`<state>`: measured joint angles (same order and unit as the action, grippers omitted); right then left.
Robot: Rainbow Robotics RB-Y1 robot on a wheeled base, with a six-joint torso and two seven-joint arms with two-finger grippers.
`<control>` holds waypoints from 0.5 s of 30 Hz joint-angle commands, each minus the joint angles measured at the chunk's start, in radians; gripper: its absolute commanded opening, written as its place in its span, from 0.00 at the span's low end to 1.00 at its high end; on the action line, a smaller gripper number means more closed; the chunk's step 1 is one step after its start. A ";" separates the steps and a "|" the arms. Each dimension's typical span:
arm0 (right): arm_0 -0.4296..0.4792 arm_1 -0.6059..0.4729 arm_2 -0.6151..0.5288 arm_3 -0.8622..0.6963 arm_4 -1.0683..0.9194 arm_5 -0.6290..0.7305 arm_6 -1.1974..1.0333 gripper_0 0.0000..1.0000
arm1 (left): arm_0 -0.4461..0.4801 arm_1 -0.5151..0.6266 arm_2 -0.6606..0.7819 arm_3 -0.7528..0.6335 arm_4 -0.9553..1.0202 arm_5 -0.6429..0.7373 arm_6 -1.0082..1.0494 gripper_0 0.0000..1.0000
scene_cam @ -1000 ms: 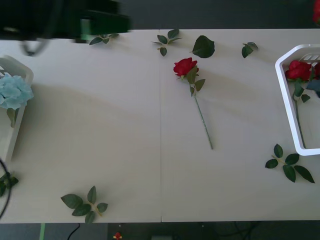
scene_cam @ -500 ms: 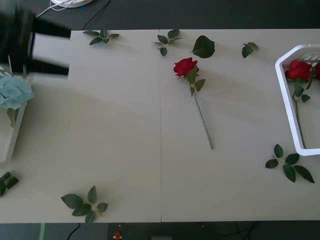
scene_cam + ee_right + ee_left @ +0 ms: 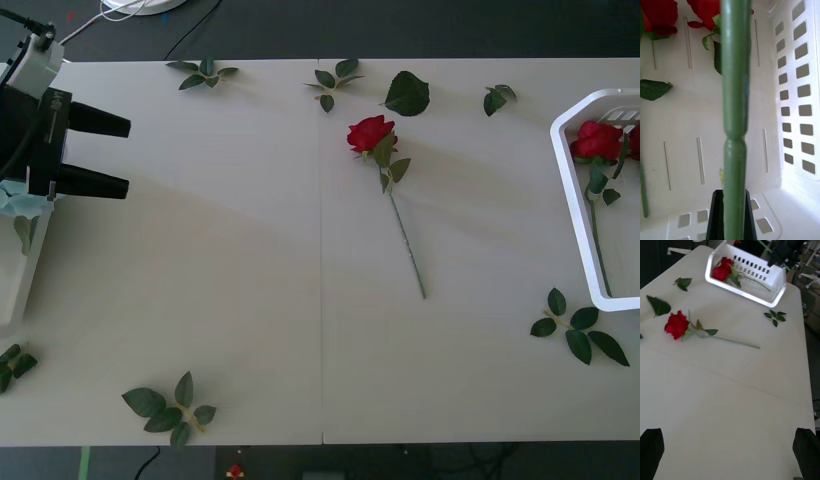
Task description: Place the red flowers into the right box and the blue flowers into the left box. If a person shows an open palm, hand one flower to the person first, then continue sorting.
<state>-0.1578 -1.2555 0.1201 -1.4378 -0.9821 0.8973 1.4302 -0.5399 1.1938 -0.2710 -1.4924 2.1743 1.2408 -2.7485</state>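
Note:
A red flower (image 3: pixel 370 133) lies on the table's middle, its stem pointing toward me; it also shows as the red flower (image 3: pixel 676 325). My left gripper (image 3: pixel 112 153) hovers open at the table's left end, over the left box (image 3: pixel 22 285). A bit of blue flower (image 3: pixel 22 202) peeks out under it. Its black fingertips (image 3: pixel 651 444) hold nothing. The right box (image 3: pixel 570 205) holds two red flowers (image 3: pixel 597 140). My right gripper (image 3: pixel 733 197) is shut on a thick green stem (image 3: pixel 734 112) above the right box (image 3: pixel 797 112). That stem's head is out of view.
Loose green leaf sprigs lie around: near the front left (image 3: pixel 168 405), beside the right box (image 3: pixel 578 330), and several along the far edge (image 3: pixel 406 93). Wide bare tabletop lies between the left gripper and the rose.
My left arm swung from the far-left corner down to above the left box, covering most of the blue flower. The rose on the table has not moved.

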 commanded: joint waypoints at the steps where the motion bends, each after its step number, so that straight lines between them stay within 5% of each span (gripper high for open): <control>1: -0.017 -0.042 0.004 0.005 0.014 -0.011 -0.020 1.00 | 0.003 0.050 -0.027 0.040 0.012 -0.004 0.043 1.00; 15: -0.043 -0.033 0.004 0.005 -0.012 -0.001 -0.033 1.00 | 0.005 0.052 -0.039 0.135 0.047 0.072 0.043 1.00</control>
<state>-0.1628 -1.2555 0.1207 -1.4376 -0.9790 0.8957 1.4301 -0.5399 1.1940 -0.3038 -1.3965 2.1872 1.2766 -2.7484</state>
